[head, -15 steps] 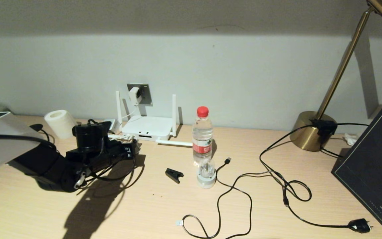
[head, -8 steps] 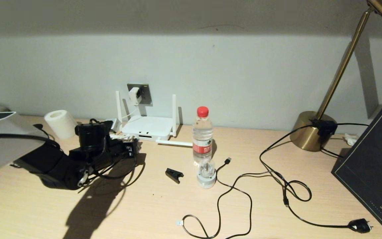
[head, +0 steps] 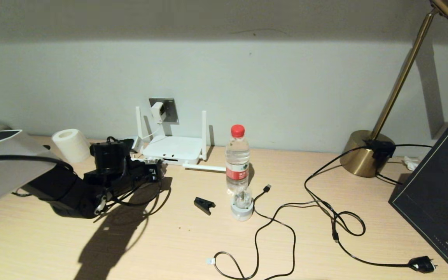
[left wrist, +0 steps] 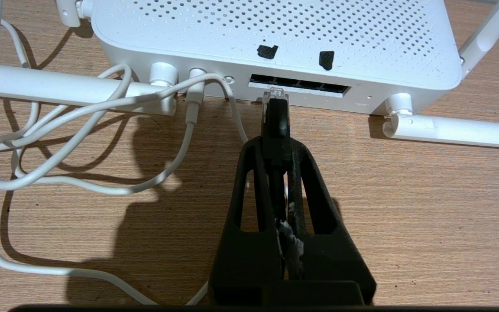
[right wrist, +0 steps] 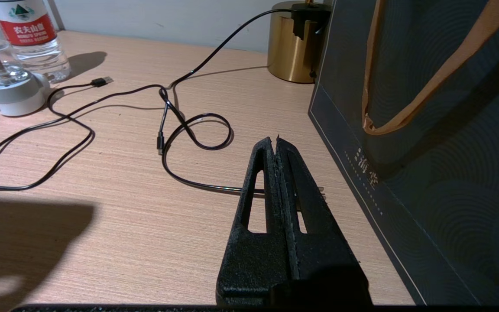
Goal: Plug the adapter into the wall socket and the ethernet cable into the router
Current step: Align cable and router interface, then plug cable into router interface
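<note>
My left claw (left wrist: 277, 147) is clamped on the ethernet cable (left wrist: 277, 117) plug, clear tip right at the router (left wrist: 271, 41) port row, leftmost slot; can't tell if it's inside. Router sits on the tabletop (head: 169, 241) against the wall, below the wall socket (head: 165, 110). The adapter (head: 156, 112) is already in the socket, white cord hanging down. My right claw (right wrist: 275, 145) is closed on nothing, parked over the tabletop beside a dark bag (right wrist: 427, 130), far from the router.
</note>
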Robot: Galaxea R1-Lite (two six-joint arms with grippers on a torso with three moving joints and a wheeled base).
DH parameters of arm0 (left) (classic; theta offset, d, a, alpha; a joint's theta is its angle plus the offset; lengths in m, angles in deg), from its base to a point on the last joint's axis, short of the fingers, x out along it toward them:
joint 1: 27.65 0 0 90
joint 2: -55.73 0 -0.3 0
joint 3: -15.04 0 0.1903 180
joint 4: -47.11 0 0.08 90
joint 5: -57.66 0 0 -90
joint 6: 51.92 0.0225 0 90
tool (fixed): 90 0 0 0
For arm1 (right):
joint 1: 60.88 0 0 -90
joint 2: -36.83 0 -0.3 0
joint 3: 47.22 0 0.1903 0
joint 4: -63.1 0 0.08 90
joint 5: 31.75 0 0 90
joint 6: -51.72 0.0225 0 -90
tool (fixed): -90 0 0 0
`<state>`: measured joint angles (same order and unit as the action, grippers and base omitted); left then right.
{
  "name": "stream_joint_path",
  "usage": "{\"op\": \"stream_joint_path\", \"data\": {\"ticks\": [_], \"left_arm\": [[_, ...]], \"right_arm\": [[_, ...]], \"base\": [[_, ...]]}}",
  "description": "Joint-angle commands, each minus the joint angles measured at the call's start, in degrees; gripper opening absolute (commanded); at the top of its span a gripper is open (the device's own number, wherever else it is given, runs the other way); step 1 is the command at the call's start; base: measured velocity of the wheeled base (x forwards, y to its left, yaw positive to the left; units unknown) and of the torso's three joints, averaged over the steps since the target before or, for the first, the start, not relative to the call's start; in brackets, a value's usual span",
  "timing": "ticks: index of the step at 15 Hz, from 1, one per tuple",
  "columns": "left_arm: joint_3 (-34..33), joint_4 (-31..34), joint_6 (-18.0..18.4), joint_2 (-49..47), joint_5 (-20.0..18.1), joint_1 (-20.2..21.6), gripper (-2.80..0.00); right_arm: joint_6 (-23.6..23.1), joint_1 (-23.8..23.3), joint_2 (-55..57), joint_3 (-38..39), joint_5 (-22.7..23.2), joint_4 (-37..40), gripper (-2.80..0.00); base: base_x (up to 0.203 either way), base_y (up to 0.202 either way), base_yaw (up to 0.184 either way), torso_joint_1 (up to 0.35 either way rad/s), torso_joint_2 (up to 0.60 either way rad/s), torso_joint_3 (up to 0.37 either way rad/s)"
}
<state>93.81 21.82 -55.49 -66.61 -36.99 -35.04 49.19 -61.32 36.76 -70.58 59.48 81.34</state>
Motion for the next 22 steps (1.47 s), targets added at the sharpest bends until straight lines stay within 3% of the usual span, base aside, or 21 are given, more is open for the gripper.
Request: {"op": "stream_joint_path", "data": {"ticks": [1, 22], "left_arm": [[0.14, -0.35, -0.03, -0.19, 0.0, 0.09, -2.8], [0.58, -0.39, 0.41, -1.24, 0.0, 1.24, -2.8]], "right_arm": [[-0.03, 0.0, 0.07, 1.93, 0.09, -0.07, -2.8], [-0.03, 0.0, 0.07, 1.93, 0.01, -0.06, -2.8]], "base": [[0.0, 0.0, 0.0, 0.0, 0.0, 0.0], [0.0, 0.0, 0.0, 0.0, 0.0, 0.0]]}}
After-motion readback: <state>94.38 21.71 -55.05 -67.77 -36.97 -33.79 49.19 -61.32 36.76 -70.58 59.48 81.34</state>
